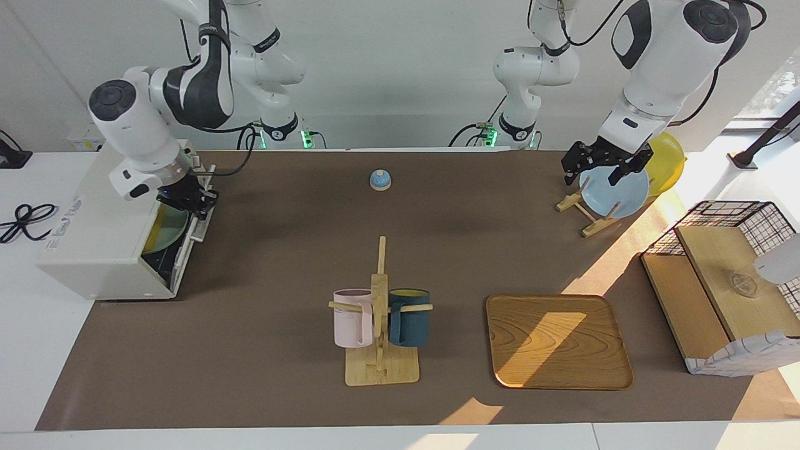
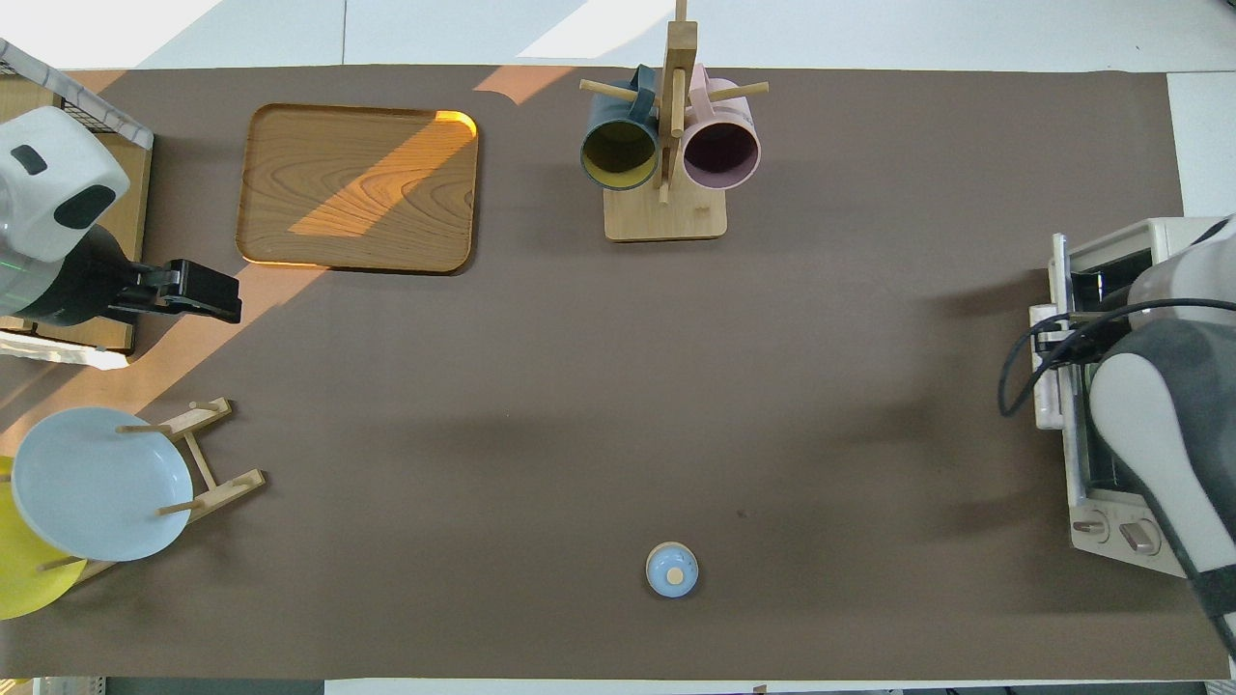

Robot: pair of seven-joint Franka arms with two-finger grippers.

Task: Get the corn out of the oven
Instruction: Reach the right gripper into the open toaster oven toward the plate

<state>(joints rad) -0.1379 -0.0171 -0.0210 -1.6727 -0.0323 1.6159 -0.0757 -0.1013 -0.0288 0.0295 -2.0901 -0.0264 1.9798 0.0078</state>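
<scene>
The white oven (image 1: 94, 244) stands at the right arm's end of the table and also shows in the overhead view (image 2: 1110, 483). Its dark glass door (image 1: 165, 234) is partly open. The corn is hidden; I see it in neither view. My right gripper (image 1: 190, 200) is at the door's silver bar handle (image 1: 201, 219), touching or right against it, and in the overhead view the gripper (image 2: 1057, 343) lies across the handle (image 2: 1045, 386). My left gripper (image 1: 594, 174) is open and empty, and waits in the air near the blue plate (image 1: 615, 194).
A plate rack holds the blue plate (image 2: 97, 483) and a yellow plate (image 1: 669, 162). A small blue bell (image 1: 380, 180) sits mid-table near the robots. A mug tree (image 1: 380, 312) with two mugs, a wooden tray (image 1: 556, 340) and a wire-and-wood basket (image 1: 725, 281) stand farther out.
</scene>
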